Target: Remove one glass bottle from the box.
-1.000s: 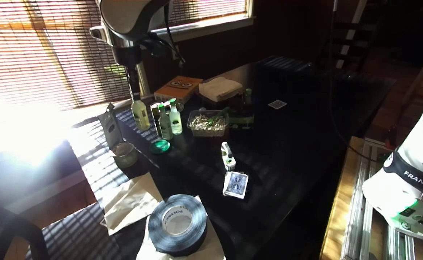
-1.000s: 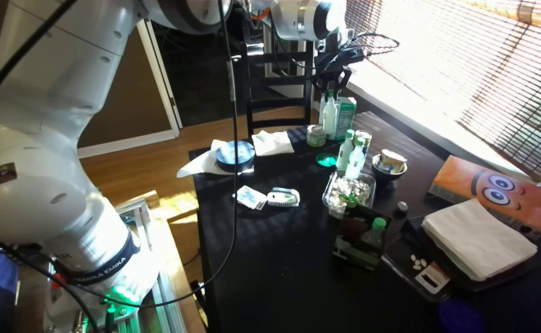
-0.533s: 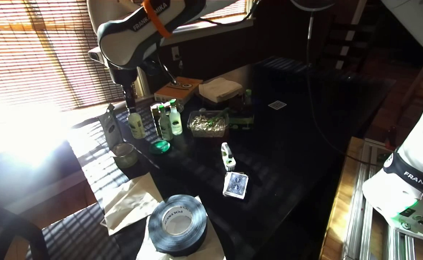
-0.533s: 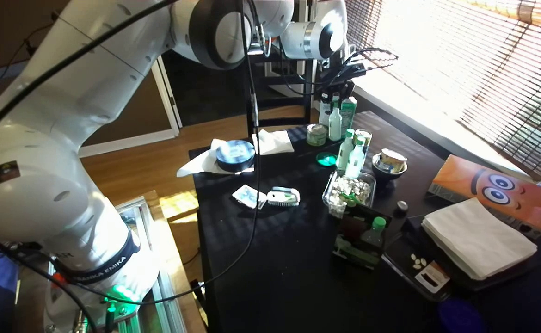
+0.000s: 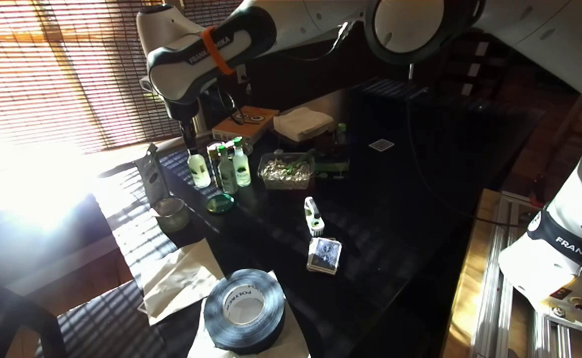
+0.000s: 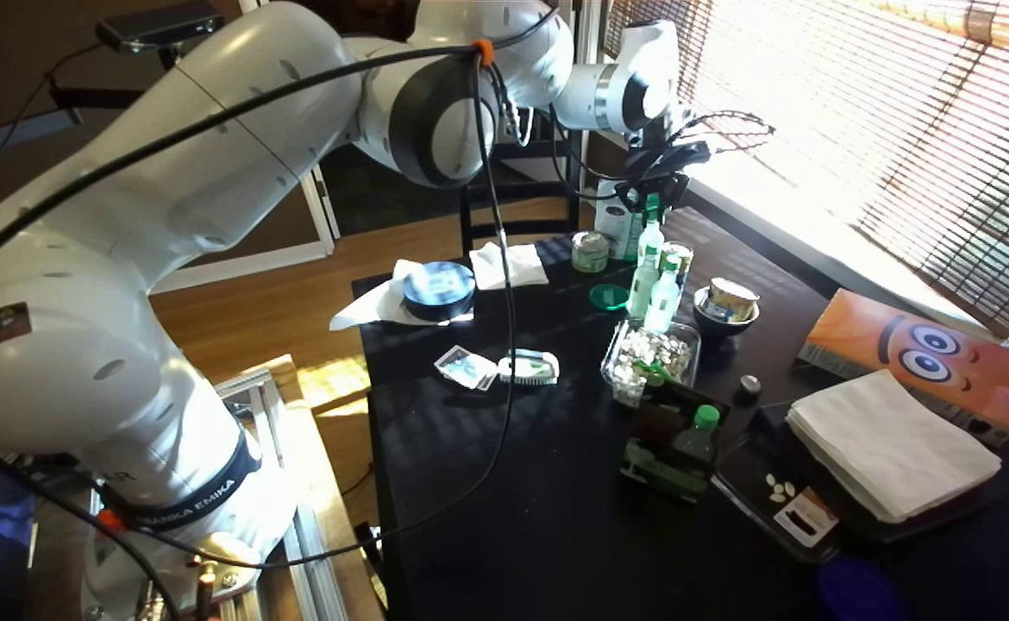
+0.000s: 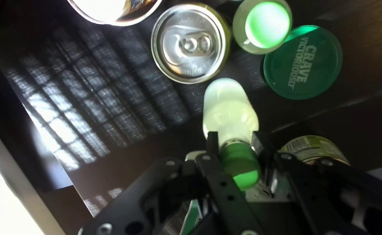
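Editor: "Front of the frame?"
Photographer: "In an exterior view, a roll of tape [image 5: 246,298] sits on pale paper [image 5: 293,333] at the near end of a dark desk [image 5: 395,214], with playing cards [image 5: 325,255] and a brush [image 5: 314,224] behind it."
Editor: "Center?"
Photographer: "A green lid [image 5: 220,203], then the robot's hand [image 7: 235,140], clamped on the neck of a green-capped glass bottle [image 7: 230,111] just below the cap. The bottle is near a drinks can [image 7: 189,44], over the desk; whether its base touches down, I can't tell."
Editor: "Alongside?"
Photographer: "Two more bottles [image 5: 242,169] stand close by the can. Well apart from the hand, next to a clear tub [image 5: 286,184], is a dark box [image 6: 660,473] with another bottle [image 6: 696,438] standing in it or against it; I can't tell which."
Editor: "And background?"
Photographer: "White napkins [image 5: 303,123], an orange carton [image 5: 251,125] with cartoon eyes and sunlit window blinds [image 5: 87,74]."
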Robot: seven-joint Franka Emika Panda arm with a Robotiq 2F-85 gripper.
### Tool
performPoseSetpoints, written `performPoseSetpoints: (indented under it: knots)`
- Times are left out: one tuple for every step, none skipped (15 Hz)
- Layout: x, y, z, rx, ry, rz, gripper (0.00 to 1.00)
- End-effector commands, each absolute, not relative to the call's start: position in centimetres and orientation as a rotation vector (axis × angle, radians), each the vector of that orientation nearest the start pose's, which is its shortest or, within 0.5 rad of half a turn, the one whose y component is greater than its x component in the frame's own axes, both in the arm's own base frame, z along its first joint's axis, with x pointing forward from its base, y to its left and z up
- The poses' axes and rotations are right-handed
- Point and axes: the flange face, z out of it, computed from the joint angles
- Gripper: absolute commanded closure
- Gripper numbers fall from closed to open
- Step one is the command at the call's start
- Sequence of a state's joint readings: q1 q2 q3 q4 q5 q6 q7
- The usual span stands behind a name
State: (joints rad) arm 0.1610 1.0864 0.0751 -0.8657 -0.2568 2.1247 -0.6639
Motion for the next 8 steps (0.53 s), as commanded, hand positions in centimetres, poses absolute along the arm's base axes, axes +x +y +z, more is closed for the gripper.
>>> performPoseSetpoints:
  knots:
    - [80.4,15.6,25.2,-2.951,-1.523,-0.227,0.93]
    - [80.5,15.6,25.1,-2.951,-1.518,-0.223,0.93]
    - [80.5,15.5,24.8,-2.952,-1.507,-0.216,0.93]
    - [80.5,15.4,24.7,-2.953,-1.502,-0.208,0.93]
    - [80.5,15.2,24.4,-2.95,-1.492,-0.196,0.93]
    - [80.5,15.1,24.2,-2.949,-1.481,-0.187,0.93]
    - [80.5,15.1,23.9,-2.948,-1.476,-0.176,0.93]
    - [80.5,15.1,23.7,-2.945,-1.468,-0.166,0.93]
